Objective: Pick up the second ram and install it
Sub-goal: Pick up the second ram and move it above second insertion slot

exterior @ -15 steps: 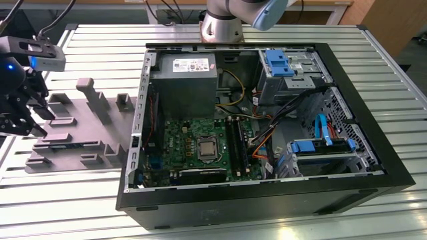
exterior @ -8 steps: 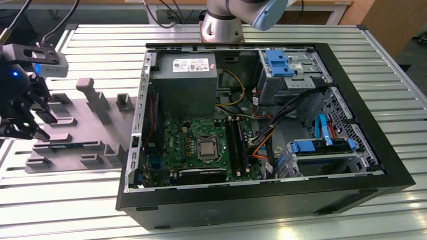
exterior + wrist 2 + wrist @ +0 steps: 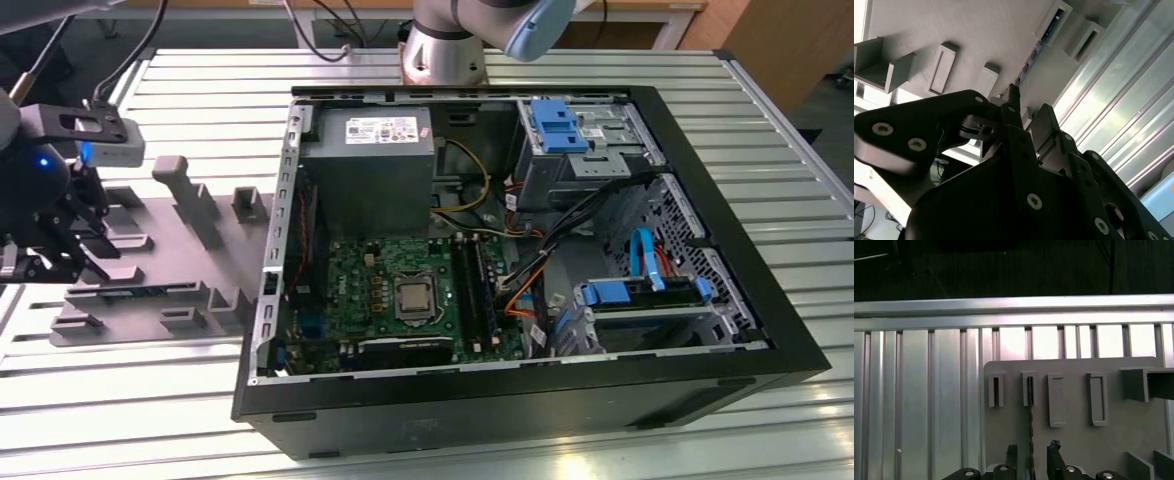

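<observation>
One ribbed aluminium table [image 3: 134, 410] of long bright slats carried everything, and on it lay one black steel computer case [image 3: 534, 410], open on its side. Beside the case, toward the exterior view's left, sat one flat matt-grey fixture tray [image 3: 160, 250] with moulded blocks and pockets. Inside the case there was one boxy grey power supply [image 3: 367, 150], one green motherboard [image 3: 400, 290] with long black slots [image 3: 470, 285], and two bright blue plastic drive brackets [image 3: 561, 125] [image 3: 641, 293]. The one black gripper [image 3: 60, 240] hung over the tray at the exterior view's left edge. In the first wrist view the tray [image 3: 1074, 450] showed four raised rectangular holders in a row, two narrow and two wider. The second ram [image 3: 1030, 415], a single thin dark board seen edge-on, stood on its long edge in the tray, one end in a narrow holder. The gripper [image 3: 1032, 452] straddled it with its two fingers [image 3: 1054, 455] spread, one on each side and a gap to the board on both. In the second wrist view the gripper [image 3: 1030, 102] pointed along the same blue-green strip of the ram [image 3: 1050, 27].
</observation>
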You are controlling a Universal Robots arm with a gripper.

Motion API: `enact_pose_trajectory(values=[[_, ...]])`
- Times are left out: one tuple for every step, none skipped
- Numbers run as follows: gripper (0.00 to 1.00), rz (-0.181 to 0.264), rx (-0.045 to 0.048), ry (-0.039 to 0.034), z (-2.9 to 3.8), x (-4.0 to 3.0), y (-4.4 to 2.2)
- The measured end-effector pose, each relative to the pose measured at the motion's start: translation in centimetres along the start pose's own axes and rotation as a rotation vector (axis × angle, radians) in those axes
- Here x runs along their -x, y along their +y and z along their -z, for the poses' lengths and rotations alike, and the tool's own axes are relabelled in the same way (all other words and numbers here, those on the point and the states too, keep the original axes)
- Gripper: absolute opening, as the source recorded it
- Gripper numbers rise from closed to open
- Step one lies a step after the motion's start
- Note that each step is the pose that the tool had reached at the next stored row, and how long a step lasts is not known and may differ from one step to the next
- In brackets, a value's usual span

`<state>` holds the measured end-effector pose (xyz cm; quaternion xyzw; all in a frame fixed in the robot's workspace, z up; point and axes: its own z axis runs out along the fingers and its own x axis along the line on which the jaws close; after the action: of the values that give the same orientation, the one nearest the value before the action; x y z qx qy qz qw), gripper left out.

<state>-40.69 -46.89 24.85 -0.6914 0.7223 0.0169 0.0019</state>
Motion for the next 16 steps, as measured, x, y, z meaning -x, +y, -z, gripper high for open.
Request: enact_pose_trajectory(values=[[0.36, 0.0, 0.0, 0.0, -0.18, 0.0, 0.0], [0.36, 0.0, 0.0001, 0.0001, -0.37, -0.01, 0.01], [0.36, 0.0, 0.0001, 0.0001, -0.53, -0.01, 0.01], [0.36, 0.0, 0.0, 0.0, -0.73, -0.02, 0.03], [0.36, 0.0, -0.0001, 0.0, -0.91, -0.02, 0.04], [0.36, 0.0, -0.0002, 0.0, -1.1, -0.03, 0.06], [0.36, 0.0, -0.0002, 0.0, -1.28, -0.03, 0.08], [0.36, 0.0, -0.0003, 0.0, -1.46, -0.04, 0.1], [0.36, 0.0, -0.0004, -0.0001, -1.63, -0.05, 0.12], [0.36, 0.0, -0.0003, 0.0, -1.8, -0.05, 0.13], [0.36, 0.0, -0.0004, 0.0, -1.94, -0.06, 0.13], [0.36, 0.0, -0.0004, -0.0001, -2.0, -0.06, 0.13], [0.36, 0.0, -0.0002, 0.0001, -2.0, -0.06, 0.13], [0.36, 0.0, -0.0003, 0.0001, -2.0, -0.06, 0.13], [0.36, 0.0, -0.0002, 0.0001, -2.0, -0.06, 0.13], [0.36, 0.0, -0.0004, 0.0, -2.01, -0.05, 0.13]])
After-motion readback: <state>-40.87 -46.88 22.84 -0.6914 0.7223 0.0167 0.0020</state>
